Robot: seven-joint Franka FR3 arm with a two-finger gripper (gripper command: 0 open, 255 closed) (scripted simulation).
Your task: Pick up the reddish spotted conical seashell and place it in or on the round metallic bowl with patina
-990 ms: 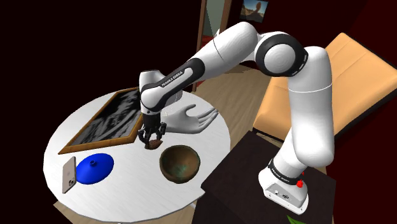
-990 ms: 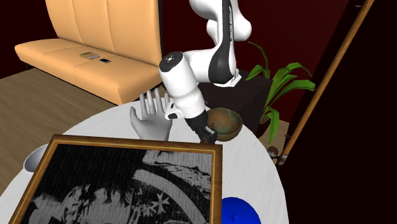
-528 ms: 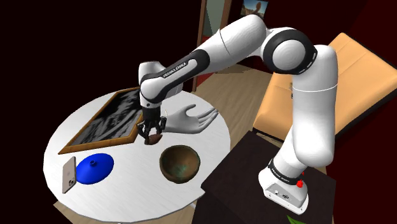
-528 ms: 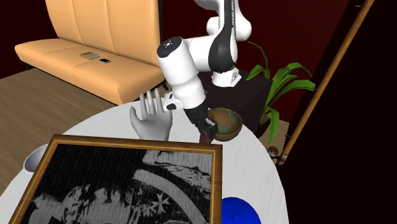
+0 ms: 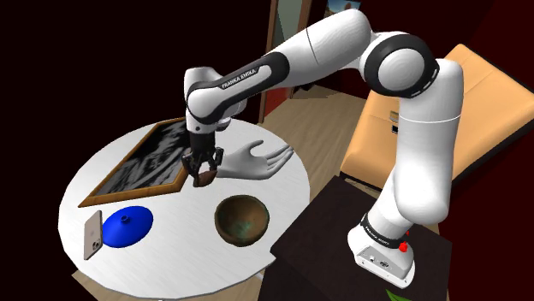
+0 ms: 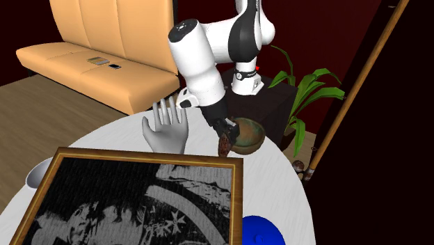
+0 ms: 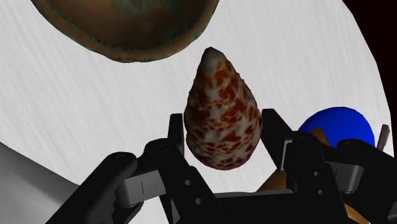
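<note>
Spotted seashell [image 7: 222,118] clasped in my end effector [image 5: 204,171], above the worktop's [image 5: 171,252] middle.
Both my fingers press the shell's sides, and its pointed tip aims toward the patinated bowl [image 5: 241,220], which sits nearer the worktop edge by my stand. My fingers leave the shell's broad base in view, and the wrist view cuts off most of the bowl.

The hand [image 7: 224,129] clasps the red-spotted cone shell [image 7: 221,111] over the white table [image 7: 95,114], tip toward the brown bowl [image 7: 127,28].
</note>
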